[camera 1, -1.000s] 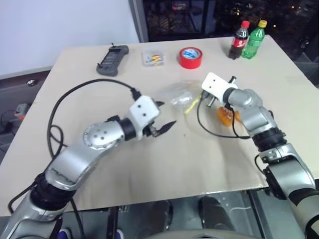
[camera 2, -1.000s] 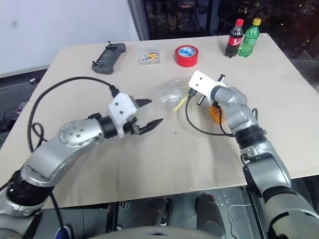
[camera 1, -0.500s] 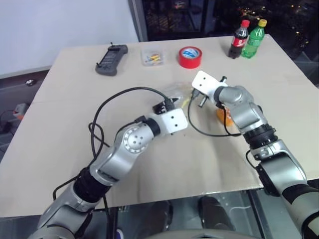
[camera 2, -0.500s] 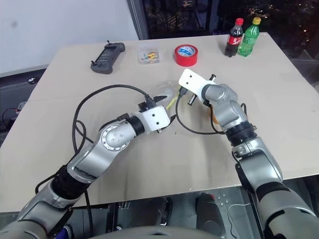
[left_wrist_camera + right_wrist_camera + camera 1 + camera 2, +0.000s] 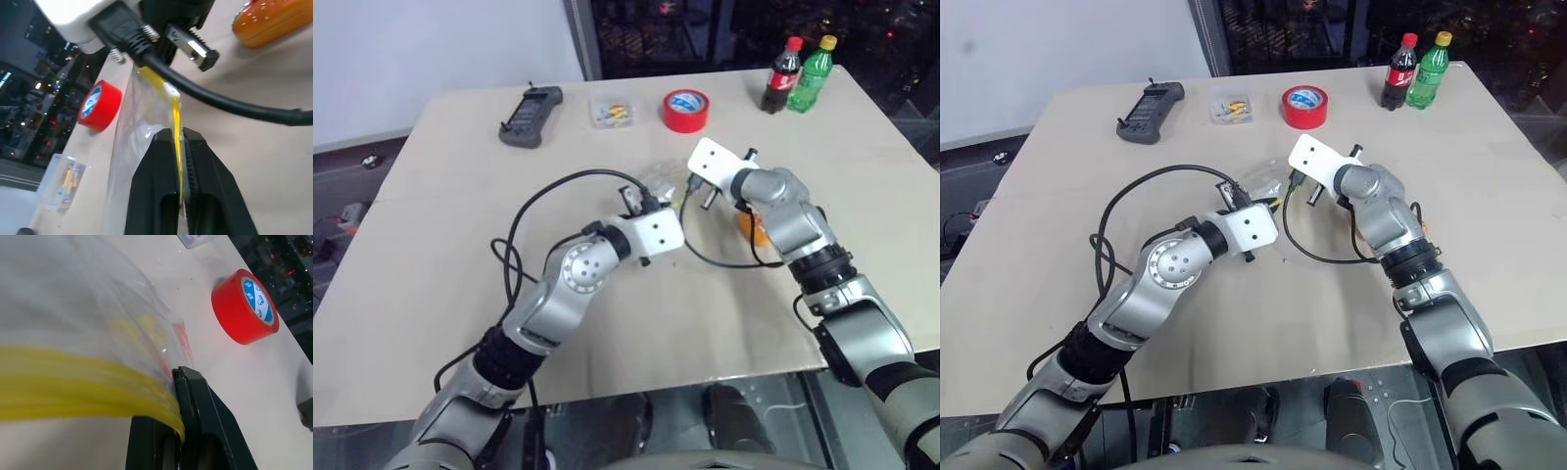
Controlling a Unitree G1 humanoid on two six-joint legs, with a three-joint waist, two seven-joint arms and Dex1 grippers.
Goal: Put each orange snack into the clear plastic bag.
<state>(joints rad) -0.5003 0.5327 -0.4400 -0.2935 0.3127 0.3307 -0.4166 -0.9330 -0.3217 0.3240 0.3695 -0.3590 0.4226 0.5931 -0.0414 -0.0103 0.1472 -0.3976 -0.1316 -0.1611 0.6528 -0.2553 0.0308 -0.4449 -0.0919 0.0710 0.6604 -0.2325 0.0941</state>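
At frame centre, both the left gripper (image 5: 178, 147) and right gripper (image 5: 173, 431) clamp the clear plastic bag's (image 5: 142, 117) yellow strip (image 5: 176, 122), so spreading its mouth likely comes next.

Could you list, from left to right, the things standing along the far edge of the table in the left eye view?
Black handheld device → small clear box → red tape roll → cola bottle → green bottle.

Two bottles (image 5: 798, 76), one tape roll (image 5: 686, 110), one orange snack (image 5: 274, 18) visible.
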